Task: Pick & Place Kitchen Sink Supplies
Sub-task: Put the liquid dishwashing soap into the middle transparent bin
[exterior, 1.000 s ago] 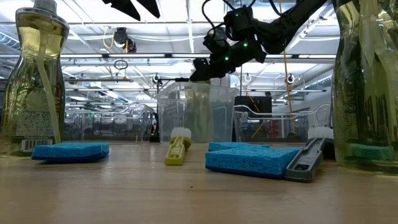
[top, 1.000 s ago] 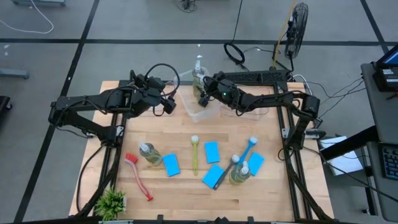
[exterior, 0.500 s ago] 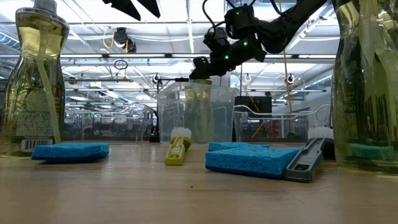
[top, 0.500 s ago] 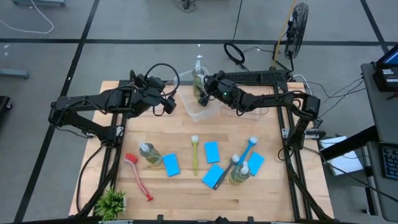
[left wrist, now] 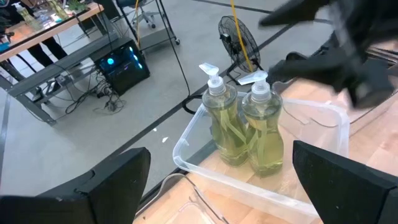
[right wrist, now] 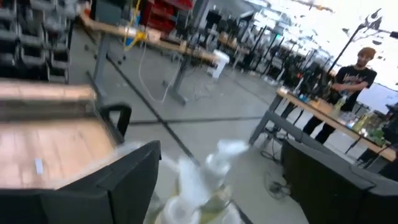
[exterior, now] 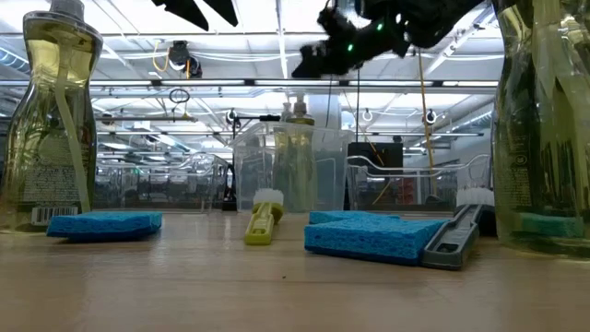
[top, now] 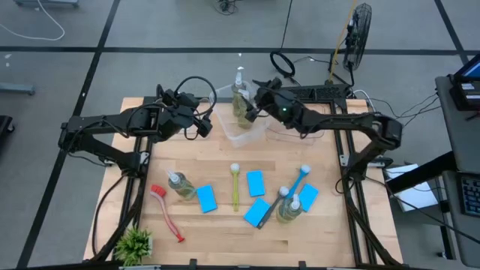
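Two pump bottles (left wrist: 239, 127) of yellow-green liquid stand upright side by side on the floor of a clear tub (left wrist: 186, 155) at the table's far middle. My right gripper (exterior: 309, 66) hangs open above their pump heads (right wrist: 205, 177), touching nothing. My left gripper (top: 206, 124) waits open in the air to the tub's left, pointing at it. Nearer on the table lie a third bottle (top: 180, 185), another bottle (top: 289, 208), light-blue sponges (top: 206, 198) (top: 256, 182), a yellow-green brush (top: 234, 184), a blue brush (top: 300, 180) and a red brush (top: 166, 212).
A second clear tub (top: 300, 127) stands to the right of the first. A small green plant (top: 135, 244) sits at the near left corner. Bare wood lies between the tubs and the row of supplies.
My right gripper has risen off the top of the bottle in the tub and drawn back a little toward the table's right edge. The bottle stays upright in the tub, its pump head now showing free below the gripper.
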`<action>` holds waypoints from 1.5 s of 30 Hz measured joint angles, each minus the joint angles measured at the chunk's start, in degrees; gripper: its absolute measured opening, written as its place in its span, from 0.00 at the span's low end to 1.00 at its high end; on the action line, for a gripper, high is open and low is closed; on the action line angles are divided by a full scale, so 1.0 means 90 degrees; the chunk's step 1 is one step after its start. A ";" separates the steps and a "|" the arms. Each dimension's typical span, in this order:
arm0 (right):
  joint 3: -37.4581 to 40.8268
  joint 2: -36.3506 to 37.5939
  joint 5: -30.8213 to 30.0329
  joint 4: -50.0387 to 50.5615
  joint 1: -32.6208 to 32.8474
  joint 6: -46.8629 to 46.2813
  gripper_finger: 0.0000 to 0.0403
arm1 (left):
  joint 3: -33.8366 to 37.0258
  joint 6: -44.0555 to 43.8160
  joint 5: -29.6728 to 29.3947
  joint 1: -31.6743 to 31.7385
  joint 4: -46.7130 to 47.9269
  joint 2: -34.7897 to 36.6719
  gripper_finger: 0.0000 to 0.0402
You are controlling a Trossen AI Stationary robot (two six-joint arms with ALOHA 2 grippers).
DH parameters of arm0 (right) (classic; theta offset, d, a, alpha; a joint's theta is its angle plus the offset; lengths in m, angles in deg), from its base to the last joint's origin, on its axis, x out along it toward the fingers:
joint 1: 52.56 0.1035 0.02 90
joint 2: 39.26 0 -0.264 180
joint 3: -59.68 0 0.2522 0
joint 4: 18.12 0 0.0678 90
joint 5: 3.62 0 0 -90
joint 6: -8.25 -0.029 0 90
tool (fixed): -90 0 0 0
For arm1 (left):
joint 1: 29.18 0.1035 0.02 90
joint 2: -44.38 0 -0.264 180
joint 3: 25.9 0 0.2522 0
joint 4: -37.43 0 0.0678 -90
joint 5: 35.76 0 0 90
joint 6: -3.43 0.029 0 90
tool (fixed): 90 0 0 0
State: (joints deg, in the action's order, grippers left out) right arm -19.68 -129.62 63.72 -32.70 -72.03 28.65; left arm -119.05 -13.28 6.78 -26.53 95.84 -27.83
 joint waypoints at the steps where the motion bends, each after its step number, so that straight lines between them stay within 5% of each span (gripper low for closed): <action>1: 0.0000 0.0178 0.0004 0.0120 0.0038 -0.0027 0.79 | 0.0000 0.0000 0.0001 -0.0008 -0.0003 0.0000 0.98; 13: 0.0000 0.2763 0.0150 0.3565 0.0916 -0.0507 0.78 | 0.0000 0.0000 0.0782 -0.0274 -0.0117 0.0000 0.98; 24: 0.0000 0.4690 0.3549 0.6981 0.2069 -0.2951 0.78 | 0.0000 -0.0002 0.0787 -0.0369 -0.0139 0.0000 0.98; 31: 0.0000 0.5066 0.4483 0.8013 0.2878 -0.3962 0.78 | 0.0000 -0.0277 0.0791 -0.0372 -0.0158 0.0000 0.98; 38: 0.0005 0.5073 0.4533 0.9190 0.3714 -0.4145 0.78 | 0.0000 -0.0704 0.1043 -0.0419 -0.0158 0.0000 0.98; 45: 0.0846 0.5226 0.4525 0.8447 0.4198 -0.4191 0.78 | 0.0000 -0.1136 0.1109 -0.0565 -0.0161 0.0000 0.98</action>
State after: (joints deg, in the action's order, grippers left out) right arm -12.07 -82.59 104.44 43.33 -34.24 -9.07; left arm -119.05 -23.50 16.76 -31.61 94.39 -27.83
